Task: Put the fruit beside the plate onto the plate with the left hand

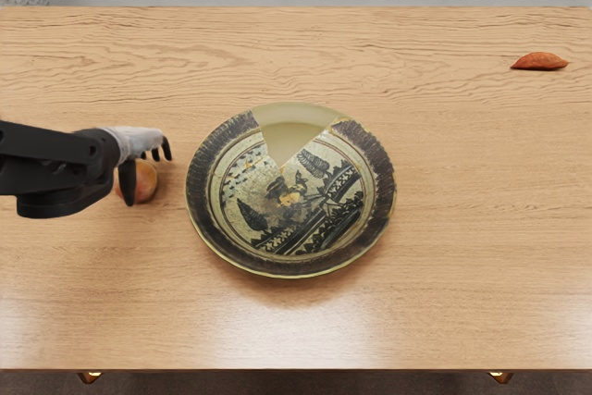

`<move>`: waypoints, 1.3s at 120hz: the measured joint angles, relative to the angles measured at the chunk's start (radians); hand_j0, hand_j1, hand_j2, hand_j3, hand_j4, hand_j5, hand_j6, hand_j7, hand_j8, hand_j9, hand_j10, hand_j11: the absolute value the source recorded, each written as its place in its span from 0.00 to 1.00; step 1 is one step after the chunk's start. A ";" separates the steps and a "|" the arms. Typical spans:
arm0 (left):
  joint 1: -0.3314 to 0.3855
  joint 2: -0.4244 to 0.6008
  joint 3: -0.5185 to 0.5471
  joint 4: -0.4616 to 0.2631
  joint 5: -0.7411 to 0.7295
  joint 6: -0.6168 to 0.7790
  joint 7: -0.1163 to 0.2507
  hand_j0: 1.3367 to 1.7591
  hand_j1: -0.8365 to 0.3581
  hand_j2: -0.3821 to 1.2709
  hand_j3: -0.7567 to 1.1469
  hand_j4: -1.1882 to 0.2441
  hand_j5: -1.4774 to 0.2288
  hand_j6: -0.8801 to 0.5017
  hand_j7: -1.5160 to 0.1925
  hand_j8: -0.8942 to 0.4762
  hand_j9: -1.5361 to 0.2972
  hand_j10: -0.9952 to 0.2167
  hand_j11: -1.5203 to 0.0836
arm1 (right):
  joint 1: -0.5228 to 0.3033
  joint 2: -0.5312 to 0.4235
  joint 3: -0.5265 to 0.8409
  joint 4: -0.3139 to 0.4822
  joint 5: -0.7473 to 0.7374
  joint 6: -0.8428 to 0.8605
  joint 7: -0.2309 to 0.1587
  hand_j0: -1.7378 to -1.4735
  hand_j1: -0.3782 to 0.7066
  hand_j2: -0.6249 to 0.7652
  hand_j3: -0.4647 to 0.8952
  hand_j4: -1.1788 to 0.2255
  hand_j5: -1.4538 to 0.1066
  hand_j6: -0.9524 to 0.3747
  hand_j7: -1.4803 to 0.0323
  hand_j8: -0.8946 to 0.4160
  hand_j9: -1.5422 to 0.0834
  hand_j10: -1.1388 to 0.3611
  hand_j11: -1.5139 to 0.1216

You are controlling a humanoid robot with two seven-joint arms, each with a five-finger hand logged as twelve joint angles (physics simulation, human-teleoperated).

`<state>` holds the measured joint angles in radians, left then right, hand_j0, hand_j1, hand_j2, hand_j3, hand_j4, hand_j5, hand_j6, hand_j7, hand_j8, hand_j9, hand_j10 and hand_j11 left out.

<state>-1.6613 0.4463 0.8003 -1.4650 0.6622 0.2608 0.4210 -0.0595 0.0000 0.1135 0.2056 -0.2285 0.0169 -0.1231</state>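
Left hand (137, 147), pale grey on a black arm, sits over the small round orange-pink fruit (148, 180). The fruit lies on the light wooden table (462, 265), just left of the round dark-rimmed painted plate (291, 190) and apart from it. The hand hides the fruit's left side, so I cannot tell whether it grips. Small flat reddish-orange object (539, 61) at far right, too small to identify.

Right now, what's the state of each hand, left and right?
Left hand: at the small round orange-red fruit beside the dark-rimmed patterned ceramic plate; open or gripping cannot be told.
Right hand: not in view.
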 joint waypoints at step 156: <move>0.039 -0.012 0.085 -0.085 0.037 0.262 -0.001 0.73 0.50 0.39 0.40 0.35 0.43 0.35 0.40 0.41 0.37 0.41 0.40 | 0.000 0.000 0.000 0.000 0.000 0.000 0.000 0.30 0.06 0.44 0.34 0.82 0.90 0.69 0.95 0.66 0.92 0.74 0.90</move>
<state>-1.6221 0.4343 0.8852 -1.5500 0.6988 0.5225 0.4198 -0.0597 0.0000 0.1134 0.2056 -0.2285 0.0169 -0.1235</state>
